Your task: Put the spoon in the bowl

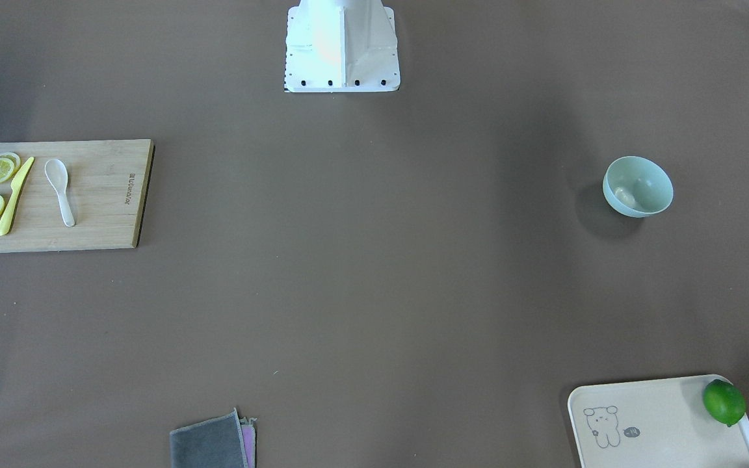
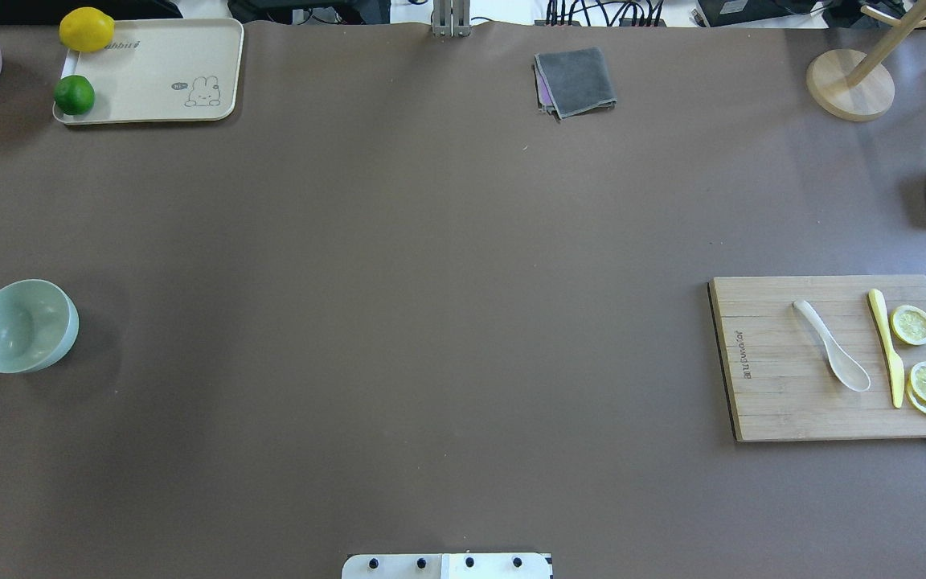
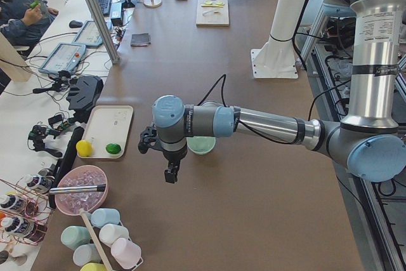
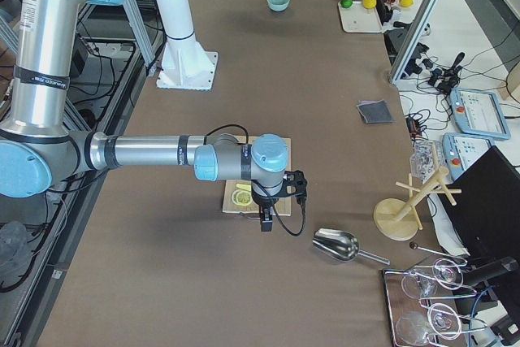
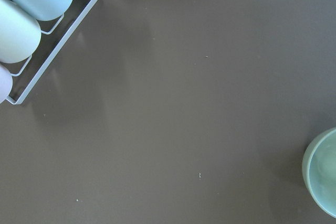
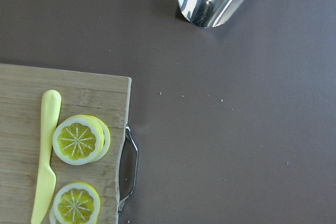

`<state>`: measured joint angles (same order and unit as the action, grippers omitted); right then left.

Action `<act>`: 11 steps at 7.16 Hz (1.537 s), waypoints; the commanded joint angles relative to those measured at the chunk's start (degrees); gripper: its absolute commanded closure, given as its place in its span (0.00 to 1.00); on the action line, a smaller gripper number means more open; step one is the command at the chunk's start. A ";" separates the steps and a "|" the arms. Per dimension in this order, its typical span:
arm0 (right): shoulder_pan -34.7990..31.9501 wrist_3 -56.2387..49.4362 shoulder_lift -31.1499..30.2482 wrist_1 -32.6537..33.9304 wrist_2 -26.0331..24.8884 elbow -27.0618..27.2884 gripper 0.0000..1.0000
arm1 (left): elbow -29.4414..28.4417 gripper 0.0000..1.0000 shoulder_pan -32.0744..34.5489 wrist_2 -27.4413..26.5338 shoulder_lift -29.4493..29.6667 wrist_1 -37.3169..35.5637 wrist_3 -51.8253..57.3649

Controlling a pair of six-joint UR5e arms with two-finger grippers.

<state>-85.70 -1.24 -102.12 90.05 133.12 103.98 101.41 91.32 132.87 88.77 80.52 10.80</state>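
Robot base (image 2: 447,565): we are starting at the white mount nearest the overhead camera, at the counter's near edge, between the two halves of the work.
Bowl (image 2: 23,326): we are seeing it far out on the robot's left, standing upright, alone on the brown counter (image 2: 431,322) and holding no spoon.
Left hand (image 3: 170,171): we are finding it only in the side view, hanging above the counter near the bowl; we cannot tell whether its fingers are apart or together.
Spoon (image 2: 833,346): we are seeing it lying flat on the cutting board (image 2: 768,402) on the robot's right, scoop toward the robot, well apart from the bowl.
Yellow knife (image 2: 886,347): we are noting it just beside the spoon, with lemon slices (image 2: 912,325) beyond it.
Right hand (image 4: 266,219): we are seeing it hanging past the board's outer end, near the metal scoop (image 4: 336,243); its fingers' state we cannot tell.
Step in hand: we are judging the pickup not yet begun.
Doing it well: we are advising a move inward over the board, closing across the thick handle, clear of the knife, then a handover or long carry across.
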 commanded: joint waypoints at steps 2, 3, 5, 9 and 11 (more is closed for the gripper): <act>-0.79 0.01 -0.10 1.09 -0.05 0.17 0.00 | 1.33 0.02 0.09 0.02 -0.53 -0.46 0.19; -0.79 0.01 -0.01 1.09 0.04 0.17 0.00 | 1.33 0.02 0.09 -0.42 -0.79 -0.37 0.10; -0.79 0.01 -0.01 1.00 0.12 0.26 0.00 | 1.60 0.02 0.00 -0.25 -0.70 0.24 0.10; -0.79 -0.08 -0.09 0.56 0.30 0.44 0.00 | 0.63 0.02 0.00 0.10 -0.88 0.34 0.10; -0.79 -0.08 -0.27 0.65 0.39 0.52 0.00 | 0.54 0.02 0.00 0.19 -1.31 0.34 0.36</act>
<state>-86.48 -1.32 -102.30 90.64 133.42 104.47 102.01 91.32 132.84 87.79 80.85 11.03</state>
